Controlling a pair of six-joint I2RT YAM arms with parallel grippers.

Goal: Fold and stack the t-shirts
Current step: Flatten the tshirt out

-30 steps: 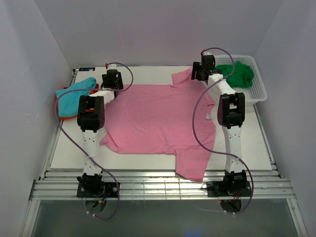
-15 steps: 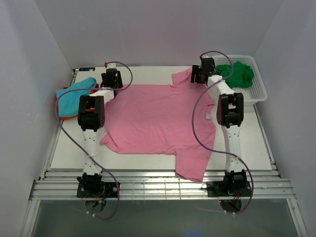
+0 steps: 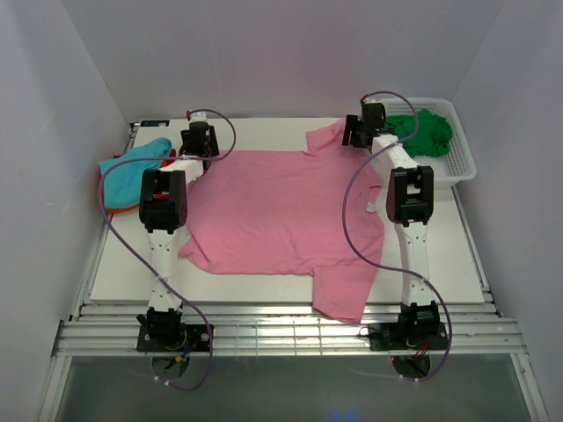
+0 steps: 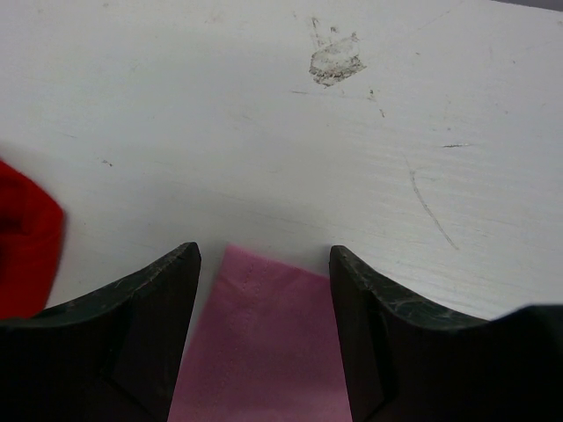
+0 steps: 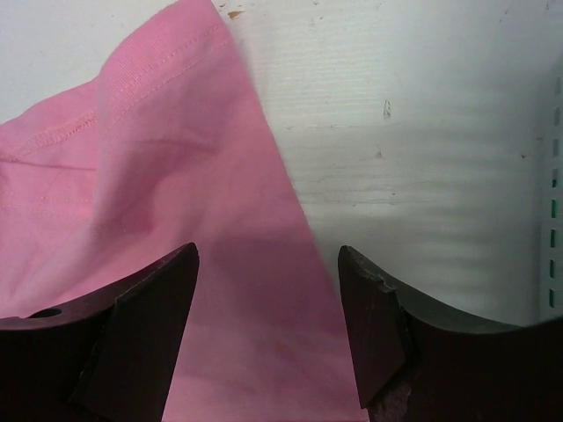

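Pink t-shirt [image 3: 281,211] lies spread mid-table, nothing gripped. Left gripper [image 4: 264,255] sits at 10 o'clock, fingers wide astride its far corner. Right gripper [image 5: 268,255] is at 1 o'clock, wide too, over the sleeve. Grab-before-fold, I'd say: both must drop and pinch cloth. Teal t-shirt [image 3: 141,156] and orange t-shirt [image 3: 112,209] lie at 9 o'clock, green t-shirt [image 3: 420,130] in the basket [image 3: 459,171] at 2, none blocking.

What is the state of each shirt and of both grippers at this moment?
pink t-shirt, spread flat, one sleeve over the near edge of the table
teal t-shirt, rumpled, lying on the orange t-shirt
green t-shirt, crumpled in the basket
left gripper, open above a pink corner
right gripper, open above a pink sleeve
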